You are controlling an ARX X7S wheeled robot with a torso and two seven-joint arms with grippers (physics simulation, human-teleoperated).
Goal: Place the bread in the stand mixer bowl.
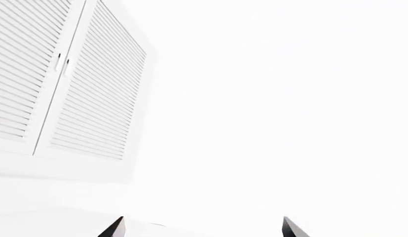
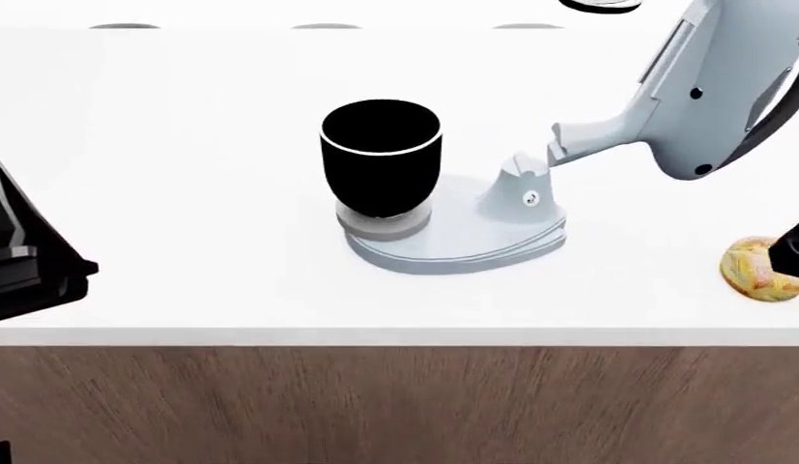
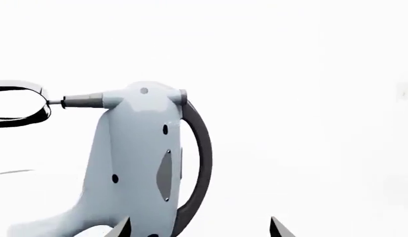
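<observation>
The bread [image 2: 754, 270], a lumpy golden-yellow roll, lies on the white counter at the far right of the head view, partly hidden by a dark part of my right arm [image 2: 797, 253]. The stand mixer bowl [image 2: 380, 155], glossy black with a thin white rim line, stands upright and looks empty on the mixer base, well left of the bread. My left gripper [image 1: 204, 229] is open and empty, facing a white wall. My right gripper [image 3: 200, 229] is open and empty, facing the mixer's raised head. The bread and the bowl do not show in either wrist view.
The pale blue-grey mixer base [image 2: 470, 237] holds the bowl. Its tilted-up head [image 2: 708, 87] rises over the counter's right side and shows in the right wrist view [image 3: 138, 163] with its beater ring [image 3: 19, 103]. Louvred cabinet doors [image 1: 72, 84] face my left wrist. My left arm [image 2: 25, 256] is at the counter's left edge.
</observation>
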